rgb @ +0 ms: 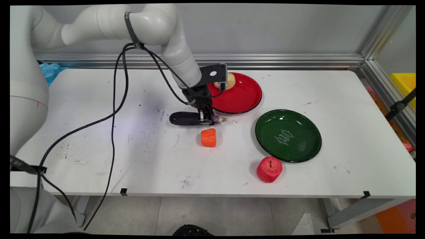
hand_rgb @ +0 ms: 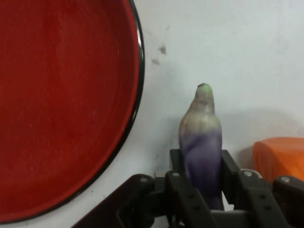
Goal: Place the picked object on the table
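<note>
A dark purple eggplant (rgb: 186, 118) lies on the white table, its pale stem end pointing right toward the red plate (rgb: 244, 99). My gripper (rgb: 207, 119) is down on it near the stem end, shut on the eggplant (hand_rgb: 202, 147), whose body sits between the two fingers (hand_rgb: 176, 164) in the hand view. The red plate (hand_rgb: 57, 104) is just left of the eggplant's tip there. An orange piece (rgb: 208, 137) lies just in front of the gripper; its edge shows as an orange block (hand_rgb: 280, 154) in the hand view.
A pale round fruit (rgb: 229, 80) rests at the back of the red plate, partly behind the hand. A green plate (rgb: 288, 135) lies to the right, with a red apple (rgb: 269, 169) in front of it. Black cables hang over the table's left half.
</note>
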Action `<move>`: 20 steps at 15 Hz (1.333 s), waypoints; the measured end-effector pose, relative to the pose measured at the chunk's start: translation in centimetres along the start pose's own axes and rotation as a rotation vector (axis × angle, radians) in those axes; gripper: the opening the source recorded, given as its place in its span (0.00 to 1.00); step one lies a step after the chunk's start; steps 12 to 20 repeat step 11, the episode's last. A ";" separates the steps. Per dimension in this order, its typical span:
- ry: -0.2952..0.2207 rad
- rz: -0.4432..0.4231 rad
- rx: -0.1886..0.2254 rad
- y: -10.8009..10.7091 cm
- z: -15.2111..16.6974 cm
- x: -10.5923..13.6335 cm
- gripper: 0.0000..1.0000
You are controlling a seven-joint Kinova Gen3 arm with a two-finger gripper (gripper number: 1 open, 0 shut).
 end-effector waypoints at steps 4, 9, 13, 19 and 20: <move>0.014 0.006 -0.008 -0.1 0.7 0.3 1.00; 0.029 0.011 -0.010 -0.4 1.3 0.7 1.00; 0.034 0.014 -0.009 -0.6 1.4 1.1 1.00; 0.034 0.014 -0.009 -0.6 1.4 1.1 1.00; 0.034 0.014 -0.009 -0.6 1.4 1.1 1.00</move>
